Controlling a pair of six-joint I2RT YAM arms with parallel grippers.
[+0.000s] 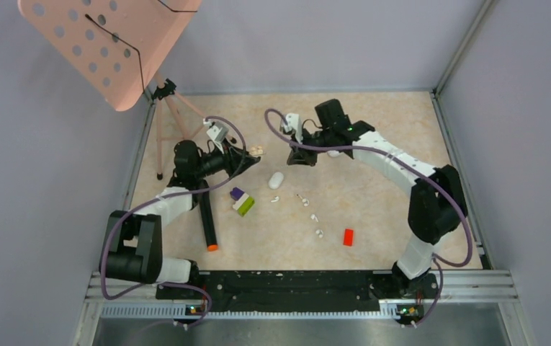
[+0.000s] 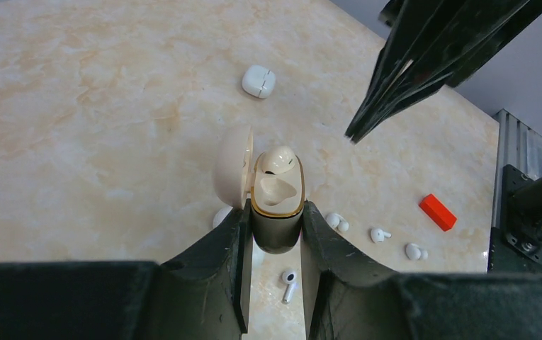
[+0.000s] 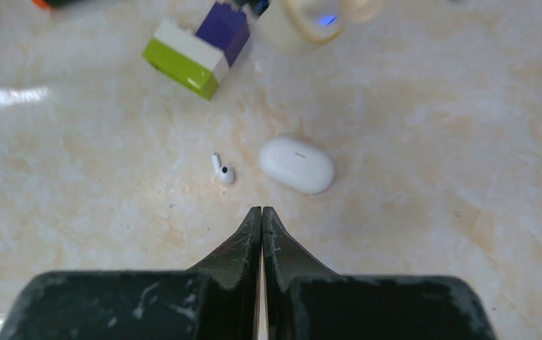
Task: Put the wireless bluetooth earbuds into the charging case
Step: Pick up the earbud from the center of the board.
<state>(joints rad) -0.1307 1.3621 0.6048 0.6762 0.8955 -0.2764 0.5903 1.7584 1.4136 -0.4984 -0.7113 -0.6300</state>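
My left gripper (image 2: 275, 212) is shut on an open cream charging case (image 2: 277, 195) with a gold rim and holds it above the table; it also shows in the top view (image 1: 255, 152). One roundish earbud (image 2: 278, 159) sits in the case's far slot, and the near slot is empty. A stemmed earbud (image 2: 289, 283) lies below the case, and three more earbuds (image 2: 378, 234) lie to its right. My right gripper (image 3: 261, 210) is shut and empty, hovering near a stemmed earbud (image 3: 222, 171) and close to the left gripper in the top view (image 1: 302, 156).
A white pebble case (image 3: 297, 164) lies just past the right fingertips. A squarish white case (image 2: 258, 81) lies farther off. There is also a red brick (image 1: 348, 236), a purple-green block (image 1: 242, 202), a black marker (image 1: 207, 220), and a pink tripod (image 1: 168, 119) at the far left.
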